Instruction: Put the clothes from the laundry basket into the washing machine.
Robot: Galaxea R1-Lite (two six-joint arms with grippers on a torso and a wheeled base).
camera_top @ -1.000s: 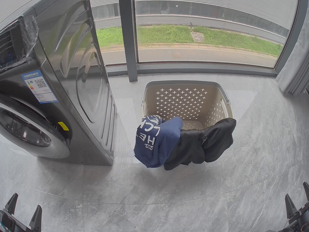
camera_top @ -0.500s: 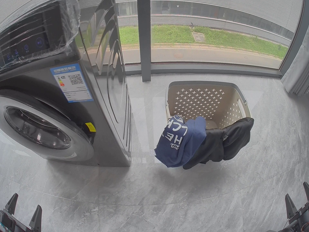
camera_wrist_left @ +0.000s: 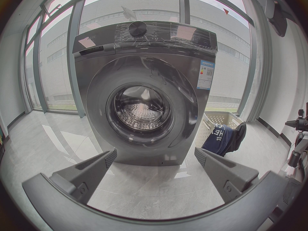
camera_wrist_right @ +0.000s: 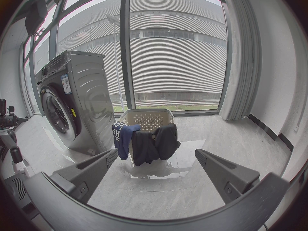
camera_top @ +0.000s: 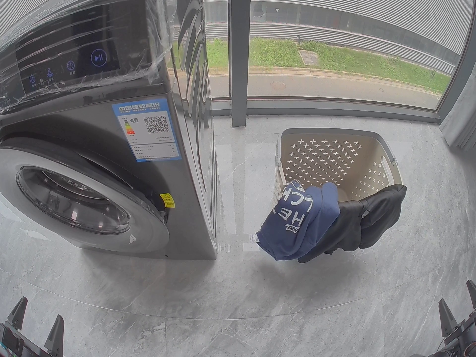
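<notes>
Nothing is loaded yet: a navy T-shirt with white lettering and a black garment hang over the beige perforated plastic laundry basket's rim, beside the dark grey front-loading washing machine. Left claw and right claw hover spread, empty.

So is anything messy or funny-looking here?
A little. The blue shirt and the black garment hang over the near rim of the laundry basket, spilling outside instead of lying inside. Crinkled clear plastic film is wrapped over the control panel of the washing machine. Nothing looks broken.
</notes>
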